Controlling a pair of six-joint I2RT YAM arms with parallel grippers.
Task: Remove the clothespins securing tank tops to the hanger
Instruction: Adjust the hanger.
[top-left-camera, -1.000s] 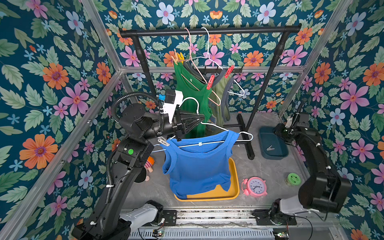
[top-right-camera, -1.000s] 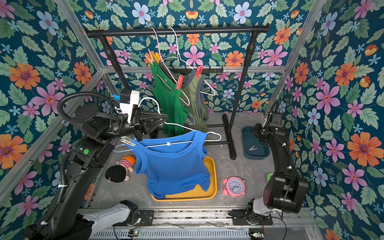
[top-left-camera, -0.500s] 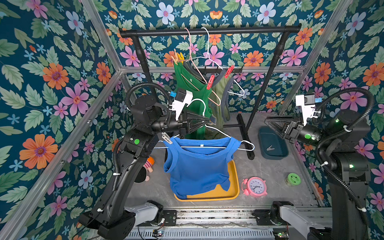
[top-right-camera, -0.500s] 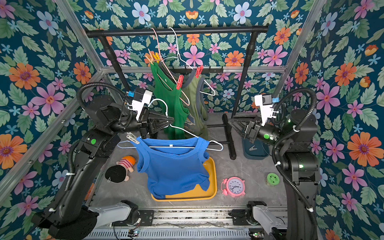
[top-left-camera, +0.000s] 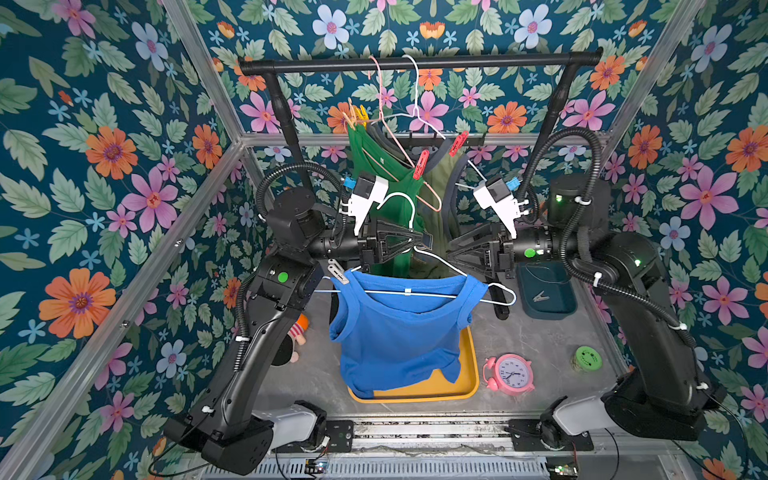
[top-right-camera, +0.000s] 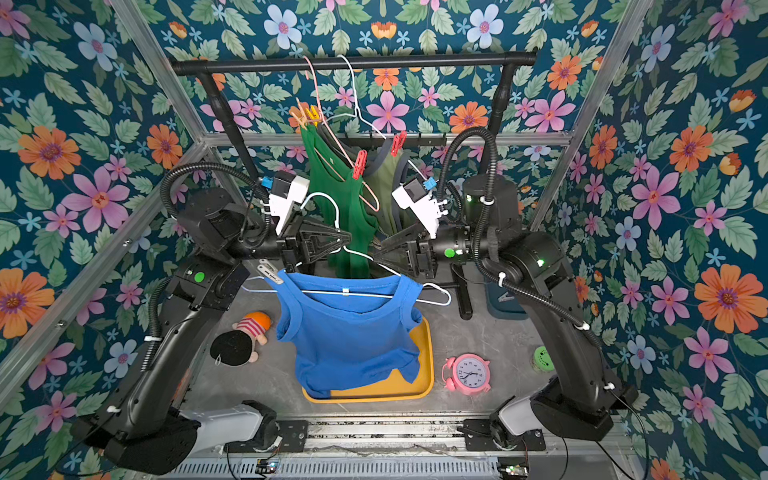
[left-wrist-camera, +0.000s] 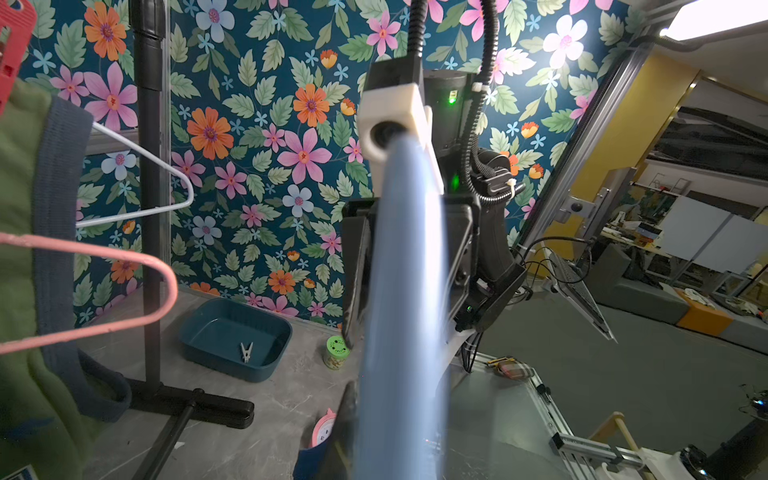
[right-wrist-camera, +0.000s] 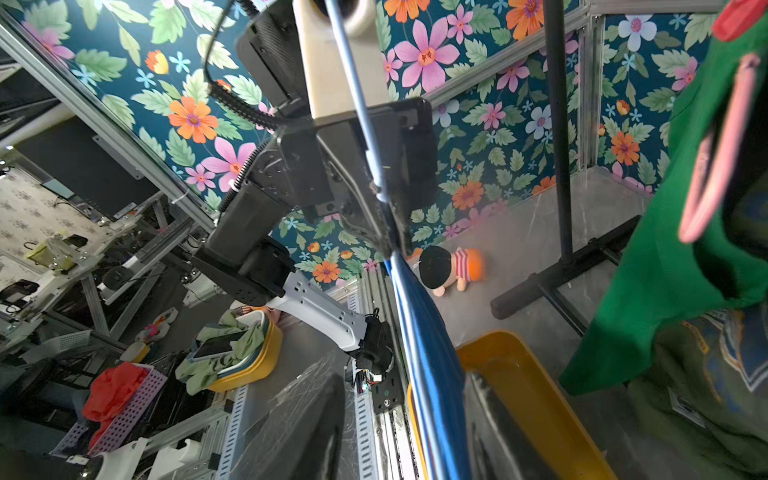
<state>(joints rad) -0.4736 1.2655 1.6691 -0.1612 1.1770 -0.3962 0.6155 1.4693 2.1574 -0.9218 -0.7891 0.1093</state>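
Gripping white hanger (top-left-camera: 407, 291), left end effector (top-left-camera: 426, 241) pressed together, blue tank top (top-left-camera: 399, 332) pegged by grey clothespin (top-left-camera: 337, 272), right end effector (top-left-camera: 449, 251) spread nearby

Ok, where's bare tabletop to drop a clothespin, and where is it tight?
Free: grey tabletop between the pink alarm clock, dark teal tray and green-lidded jar; also between the doll and yellow tray. That tray holds only one grey clothespin. Crowded: centre, where the left gripper and right gripper flank the blue tank top's white hanger.
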